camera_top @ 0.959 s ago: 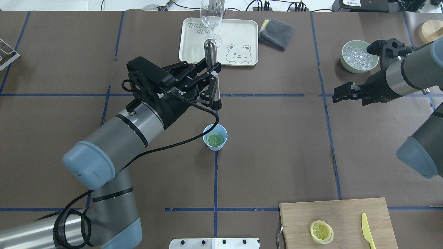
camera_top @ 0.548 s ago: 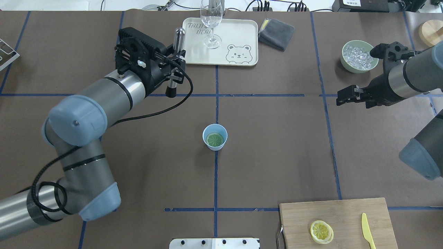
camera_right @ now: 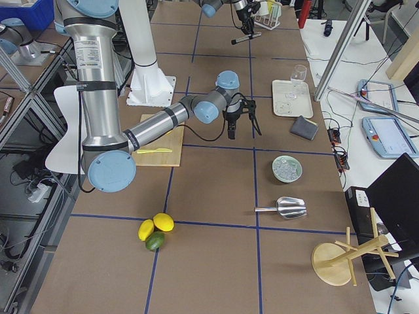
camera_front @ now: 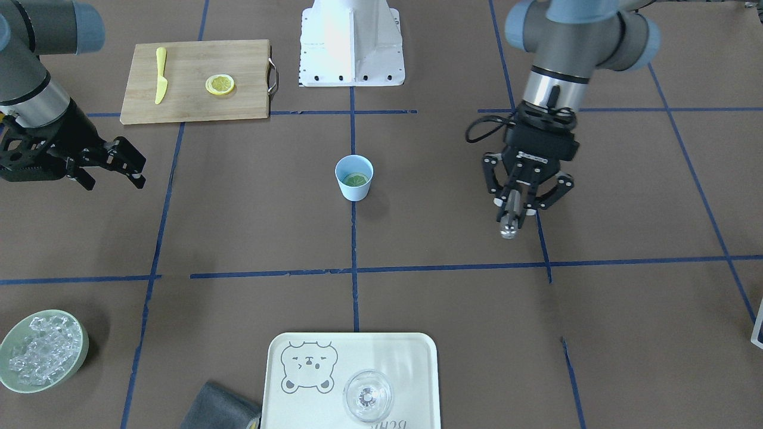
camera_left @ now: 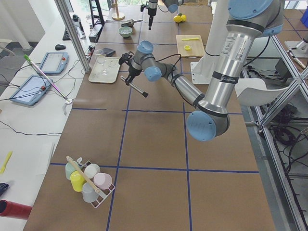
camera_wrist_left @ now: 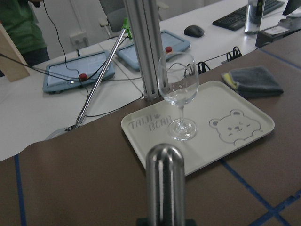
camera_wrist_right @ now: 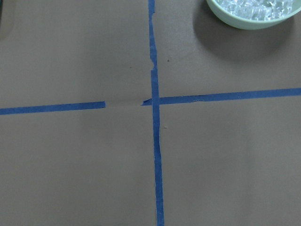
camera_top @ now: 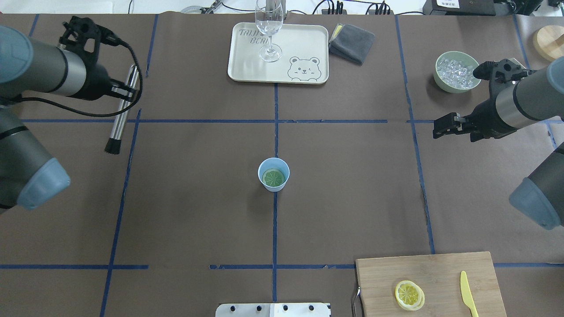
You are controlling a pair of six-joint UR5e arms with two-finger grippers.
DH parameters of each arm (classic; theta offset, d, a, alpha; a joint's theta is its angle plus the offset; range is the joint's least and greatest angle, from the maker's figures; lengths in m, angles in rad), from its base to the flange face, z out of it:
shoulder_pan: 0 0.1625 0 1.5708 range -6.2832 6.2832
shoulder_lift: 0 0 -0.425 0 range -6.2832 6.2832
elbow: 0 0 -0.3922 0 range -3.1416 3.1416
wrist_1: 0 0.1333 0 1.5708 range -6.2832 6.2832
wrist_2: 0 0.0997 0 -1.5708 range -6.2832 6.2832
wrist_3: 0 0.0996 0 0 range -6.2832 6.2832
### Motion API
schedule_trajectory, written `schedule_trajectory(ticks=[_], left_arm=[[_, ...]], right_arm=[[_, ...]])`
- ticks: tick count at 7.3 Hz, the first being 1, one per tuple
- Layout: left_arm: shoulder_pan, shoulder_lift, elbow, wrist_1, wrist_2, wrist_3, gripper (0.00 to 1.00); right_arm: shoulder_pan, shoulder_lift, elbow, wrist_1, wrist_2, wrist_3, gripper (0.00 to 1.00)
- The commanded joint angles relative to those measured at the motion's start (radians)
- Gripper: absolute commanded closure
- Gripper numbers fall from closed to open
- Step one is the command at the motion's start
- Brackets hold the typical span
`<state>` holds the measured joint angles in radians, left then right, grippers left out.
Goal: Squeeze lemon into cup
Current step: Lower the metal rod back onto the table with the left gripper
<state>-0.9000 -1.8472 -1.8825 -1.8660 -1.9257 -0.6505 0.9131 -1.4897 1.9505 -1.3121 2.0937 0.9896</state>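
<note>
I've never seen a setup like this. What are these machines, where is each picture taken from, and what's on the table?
These are two robot arms, a left arm and a right arm, at a taped brown table. Each ends in a two-fingered hand. Two pictures look down on the table, one from behind the robot and one facing it. Two come from the table's ends, and two from small cameras on the wrists. The left hand grips a metal rod. The right hand is open and empty. In the middle stands a light-blue cup with a lemon slice inside. A second slice and a yellow knife lie on a wooden board. There is also a tray with a wine glass, a grey cloth and a green bowl of ice.
</note>
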Motion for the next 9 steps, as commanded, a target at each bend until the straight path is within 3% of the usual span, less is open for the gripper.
schedule_trajectory(ticks=[1,2,3,6,9], left_arm=[[-0.051,0.074,-0.003,0.289,-0.111,-0.027,1.0],[-0.045,0.078,0.029,0.363,-0.128,-0.026,1.0],[-0.04,0.076,0.093,0.361,-0.137,-0.023,1.0],[-0.034,0.065,0.186,0.305,-0.208,-0.015,1.0],[0.015,0.052,0.239,0.261,-0.219,-0.023,1.0]], right_arm=[[0.015,-0.018,-0.008,0.001,0.002,-0.029,0.0],[0.018,-0.027,-0.005,0.005,0.002,-0.035,0.0],[0.018,-0.03,-0.005,0.004,0.002,-0.035,0.0],[0.016,-0.035,-0.001,0.007,0.002,-0.029,0.0],[0.015,-0.034,0.001,0.007,0.002,-0.028,0.0]])
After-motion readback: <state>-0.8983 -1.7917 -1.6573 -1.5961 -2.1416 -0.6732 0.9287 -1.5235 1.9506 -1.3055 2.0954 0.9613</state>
